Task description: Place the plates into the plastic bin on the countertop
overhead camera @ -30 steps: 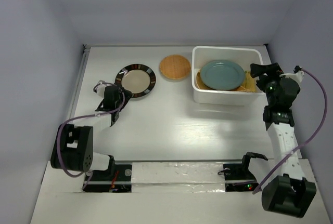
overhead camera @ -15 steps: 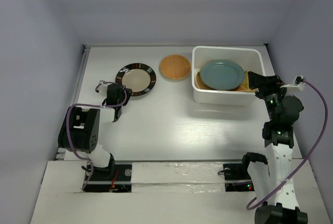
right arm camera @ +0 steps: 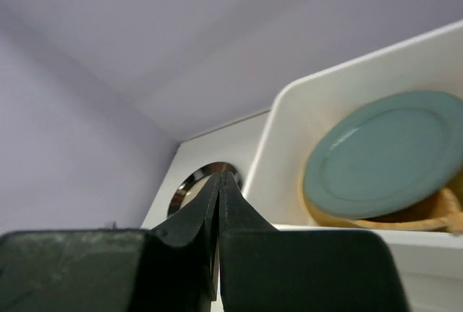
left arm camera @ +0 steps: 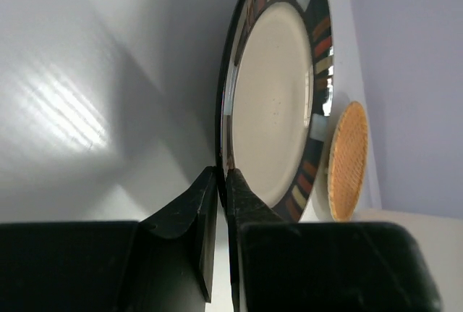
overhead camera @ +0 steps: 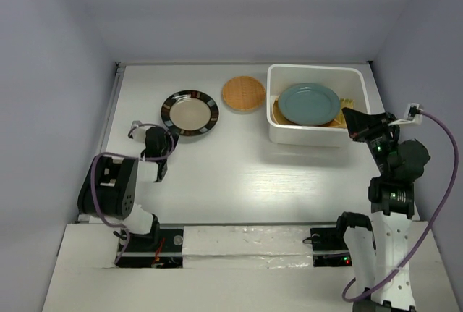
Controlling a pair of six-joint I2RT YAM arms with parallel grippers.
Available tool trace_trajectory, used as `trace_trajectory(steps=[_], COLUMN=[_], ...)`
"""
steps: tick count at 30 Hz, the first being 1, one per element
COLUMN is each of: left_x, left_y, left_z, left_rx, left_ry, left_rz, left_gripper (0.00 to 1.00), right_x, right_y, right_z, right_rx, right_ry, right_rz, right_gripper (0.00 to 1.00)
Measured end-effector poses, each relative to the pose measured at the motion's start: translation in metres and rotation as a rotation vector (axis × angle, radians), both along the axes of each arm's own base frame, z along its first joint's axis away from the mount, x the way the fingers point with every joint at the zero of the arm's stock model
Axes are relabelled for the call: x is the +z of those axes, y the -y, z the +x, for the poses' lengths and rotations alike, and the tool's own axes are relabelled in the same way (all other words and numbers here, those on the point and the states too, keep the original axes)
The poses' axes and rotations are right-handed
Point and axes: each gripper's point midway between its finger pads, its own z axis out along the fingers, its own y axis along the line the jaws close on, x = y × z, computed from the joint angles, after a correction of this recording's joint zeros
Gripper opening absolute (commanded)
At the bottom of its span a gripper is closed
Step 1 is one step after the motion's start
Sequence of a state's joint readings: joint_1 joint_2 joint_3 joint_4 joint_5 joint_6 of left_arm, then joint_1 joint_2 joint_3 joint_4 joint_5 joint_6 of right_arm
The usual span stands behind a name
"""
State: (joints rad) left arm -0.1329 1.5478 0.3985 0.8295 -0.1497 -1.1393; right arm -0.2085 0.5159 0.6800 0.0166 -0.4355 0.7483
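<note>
Only the right claw is clenched on nothing. The left gripper (left arm camera: 223, 176) has its fingers closed on the near left rim of the black-rimmed plate (overhead camera: 189, 113). From overhead it reaches that rim, and the wrist view shows the rim between its fingers. The right gripper (right arm camera: 219, 178) is shut tight and empty, held by the near right corner of the plastic bin (overhead camera: 315, 138) and aimed across it.

The countertop (overhead camera: 246, 174) is flat matt white, with a soft streaked glare near its middle. Plain pale lilac walls (overhead camera: 239, 8) close it in at the far edge and on both sides, and a thin rail runs along the left edge.

The bin stands in the far right corner of the counter. A teal plate (overhead camera: 309, 103) lies flat inside, on top of yellow-orange dishes whose edges show beneath it. The woven tan plate (overhead camera: 243, 93) lies on the counter near the far edge, just beside the bin's left wall. The black-rimmed plate lies to its left, apart from it.
</note>
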Motion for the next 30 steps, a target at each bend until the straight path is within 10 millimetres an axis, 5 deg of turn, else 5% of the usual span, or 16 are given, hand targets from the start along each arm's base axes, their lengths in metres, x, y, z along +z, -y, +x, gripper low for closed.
trace_trajectory(steps=[5, 6, 8, 9, 11, 15, 17, 20, 30], left_x=[0.035, 0.044, 0.055, 0.056, 0.054, 0.051, 0.054, 0.056, 0.053], left_y=[-0.007, -0.008, -0.009, -0.01, -0.011, -0.01, -0.008, -0.005, 0.016], left_z=[-0.028, -0.032, -0.043, -0.049, -0.063, -0.085, -0.093, -0.104, -0.128], left_rx=[-0.002, -0.006, -0.014, -0.02, -0.031, -0.06, -0.076, -0.102, -0.21], left_ry=[0.101, 0.126, 0.161, 0.165, 0.163, 0.16, 0.169, 0.178, 0.16], left_rz=[0.029, 0.037, 0.052, 0.059, 0.068, 0.073, 0.075, 0.072, -0.023], left_gripper=[0.0, 0.0, 0.0, 0.0, 0.0, 0.0, 0.0, 0.0, 0.0], right_x=[0.014, 0.014, 0.003, -0.005, -0.038, -0.133, -0.177, -0.217, -0.277], right_y=[-0.059, -0.076, -0.106, -0.119, -0.145, -0.19, -0.205, -0.222, -0.292], right_z=[-0.028, -0.037, -0.05, -0.054, -0.055, -0.052, -0.05, -0.046, -0.037], right_rx=[0.242, 0.313, 0.431, 0.478, 0.537, 0.562, 0.536, 0.492, 0.459], right_ry=[0.046, 0.054, 0.04, 0.021, -0.061, -0.324, -0.454, -0.564, -0.708], right_rz=[0.0, 0.012, 0.054, 0.076, 0.122, 0.152, 0.138, 0.126, 0.254], right_gripper=[0.02, 0.19, 0.37, 0.52, 0.63, 0.8, 0.83, 0.84, 0.83])
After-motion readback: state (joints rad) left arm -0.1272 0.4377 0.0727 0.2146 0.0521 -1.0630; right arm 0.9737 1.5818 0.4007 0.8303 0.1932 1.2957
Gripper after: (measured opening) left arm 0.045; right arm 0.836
